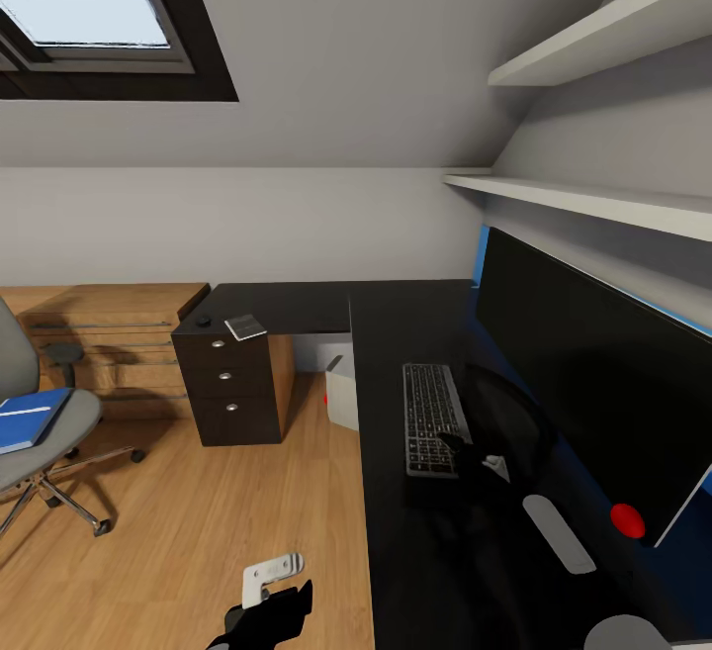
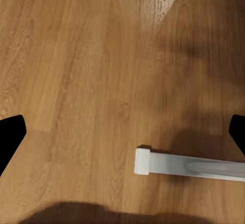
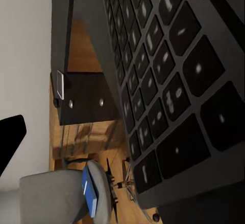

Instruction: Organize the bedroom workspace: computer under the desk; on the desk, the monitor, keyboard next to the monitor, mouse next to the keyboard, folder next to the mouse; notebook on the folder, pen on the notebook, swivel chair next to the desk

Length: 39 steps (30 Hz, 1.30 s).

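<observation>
Right gripper seen low over near end of keyboard; opening cannot be told, nothing visibly held. Left gripper spread wide, empty, above floor. Keyboard laid on desk beside monitor. Folder left of desk, on swivel chair.

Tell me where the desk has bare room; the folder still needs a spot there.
Bare desk surface runs from the keyboard back to the wall, and along the wing toward the notebook. Between keyboard and monitor it is crowded by the right gripper.
</observation>
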Available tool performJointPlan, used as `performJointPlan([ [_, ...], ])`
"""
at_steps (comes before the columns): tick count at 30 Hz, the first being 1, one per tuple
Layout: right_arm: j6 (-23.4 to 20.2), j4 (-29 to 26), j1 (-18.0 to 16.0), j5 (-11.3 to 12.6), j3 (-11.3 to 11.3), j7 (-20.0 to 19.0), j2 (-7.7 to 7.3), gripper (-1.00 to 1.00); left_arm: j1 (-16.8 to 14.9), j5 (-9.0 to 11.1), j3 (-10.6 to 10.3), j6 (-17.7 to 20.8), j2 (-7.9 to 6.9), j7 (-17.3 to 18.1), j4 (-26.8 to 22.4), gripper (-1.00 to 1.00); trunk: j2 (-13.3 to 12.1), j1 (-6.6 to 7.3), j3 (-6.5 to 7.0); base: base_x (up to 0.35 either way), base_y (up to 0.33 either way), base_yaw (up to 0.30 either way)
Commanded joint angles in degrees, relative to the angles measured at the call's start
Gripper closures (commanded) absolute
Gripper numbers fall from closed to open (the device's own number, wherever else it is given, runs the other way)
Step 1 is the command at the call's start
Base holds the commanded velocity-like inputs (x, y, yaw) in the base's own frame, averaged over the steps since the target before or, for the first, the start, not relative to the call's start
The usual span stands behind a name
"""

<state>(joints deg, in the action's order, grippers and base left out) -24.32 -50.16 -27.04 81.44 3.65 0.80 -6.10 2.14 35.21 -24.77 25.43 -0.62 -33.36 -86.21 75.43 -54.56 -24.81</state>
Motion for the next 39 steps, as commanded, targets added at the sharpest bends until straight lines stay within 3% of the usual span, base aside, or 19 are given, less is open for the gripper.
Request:
performJointPlan([
  [1, -0.03, -0.03, -0.03, 0.3, 0.13, 0.08, -0.05, -1.0, -0.03, 0.47, -0.1, 0.06, -0.03, -0.48, -0.1, -1.0, 0.03, 0.0, -0.05, 0.0, 0.0, 0.0],
  [31, -0.02, 0.22, -0.03, 0.36, 0.21, -0.01, 0.12, -1.0, -0.02, 0.21, -0.1, 0.06, -0.11, -0.56, -0.1, -1.0, 0.03, 0.0, -0.05, -0.035, -0.026, 0.0],
  [39, -0.02, 0.46, 0.03, 0.31, 0.21, -0.04, 0.18, -1.0, -0.03, 0.34, 0.01, 0.06, -0.11, -0.55, -0.1, -1.0, 0.03, 0.0, -0.05, -0.228, -0.099, 0.0],
])
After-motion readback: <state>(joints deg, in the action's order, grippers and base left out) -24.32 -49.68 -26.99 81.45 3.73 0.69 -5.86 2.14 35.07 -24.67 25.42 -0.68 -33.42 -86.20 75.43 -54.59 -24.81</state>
